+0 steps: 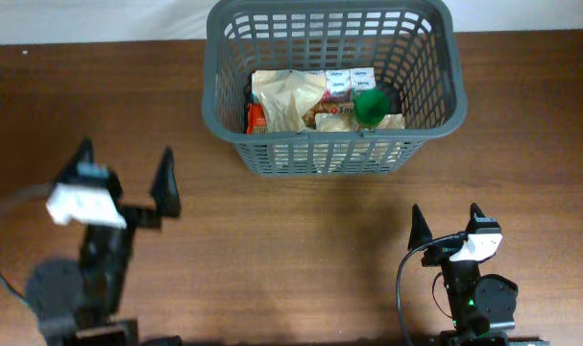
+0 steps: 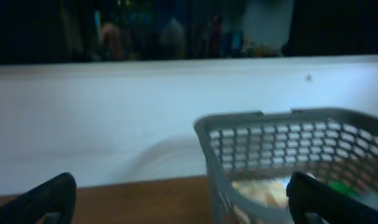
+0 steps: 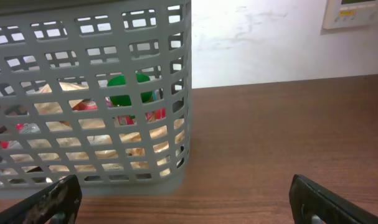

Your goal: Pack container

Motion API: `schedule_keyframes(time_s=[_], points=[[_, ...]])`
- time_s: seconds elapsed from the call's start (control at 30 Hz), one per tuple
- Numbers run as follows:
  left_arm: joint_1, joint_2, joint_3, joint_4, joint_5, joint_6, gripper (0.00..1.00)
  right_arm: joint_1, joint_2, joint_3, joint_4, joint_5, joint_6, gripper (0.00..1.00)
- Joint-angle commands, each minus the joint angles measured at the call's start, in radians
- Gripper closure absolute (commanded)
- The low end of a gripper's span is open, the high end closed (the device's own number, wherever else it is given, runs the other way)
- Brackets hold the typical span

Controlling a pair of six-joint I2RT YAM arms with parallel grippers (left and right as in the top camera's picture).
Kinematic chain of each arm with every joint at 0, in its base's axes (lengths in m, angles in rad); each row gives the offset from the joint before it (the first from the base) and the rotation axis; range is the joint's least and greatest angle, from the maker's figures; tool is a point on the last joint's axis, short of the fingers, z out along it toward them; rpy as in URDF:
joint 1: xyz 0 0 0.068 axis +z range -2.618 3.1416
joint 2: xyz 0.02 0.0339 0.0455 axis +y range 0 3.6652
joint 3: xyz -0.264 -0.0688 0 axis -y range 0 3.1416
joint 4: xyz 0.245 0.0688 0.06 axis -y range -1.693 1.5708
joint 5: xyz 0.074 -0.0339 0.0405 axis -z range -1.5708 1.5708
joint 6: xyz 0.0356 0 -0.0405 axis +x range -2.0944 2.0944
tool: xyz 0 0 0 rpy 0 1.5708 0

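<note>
The dark grey lattice container point(image 1: 214, 101) stands at the back middle of the wooden table. Inside it lie a tan bag point(image 1: 283, 98), small white packs point(image 1: 347, 85), a green-capped item point(image 1: 372, 104) and a red packet point(image 1: 255, 117). It also shows in the left wrist view point(image 2: 263, 140) and the right wrist view point(image 3: 114, 93). My left gripper point(image 1: 125, 168) is open and empty at the front left, well away from the container. My right gripper point(image 1: 447, 223) is open and empty at the front right, in front of the container.
A white wall point(image 2: 89, 124) runs behind the table's far edge. Bare wooden tabletop point(image 1: 301, 250) lies between the two arms. A black cable point(image 1: 402, 288) loops by the right gripper.
</note>
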Motion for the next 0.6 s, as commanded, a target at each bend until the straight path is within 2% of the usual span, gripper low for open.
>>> schedule_keyframes(time_s=[0.0,0.17,0.33,0.57], points=[[-0.003,-0.187,-0.193,0.015,0.024,-0.021,0.01,-0.004,-0.006,-0.005,-0.008,-0.002,0.008,0.01],[-0.003,-0.34,-0.354,0.016,0.024,-0.021,0.01,-0.004,-0.006,-0.005,-0.008,-0.002,0.008,0.02],[-0.013,-0.419,-0.467,0.023,0.023,-0.021,0.01,-0.004,-0.006,-0.005,-0.008,-0.002,0.008,0.01],[-0.027,-0.496,-0.612,0.133,0.023,-0.021,0.01,-0.004,-0.006,-0.005,-0.008,-0.002,0.008,0.01]])
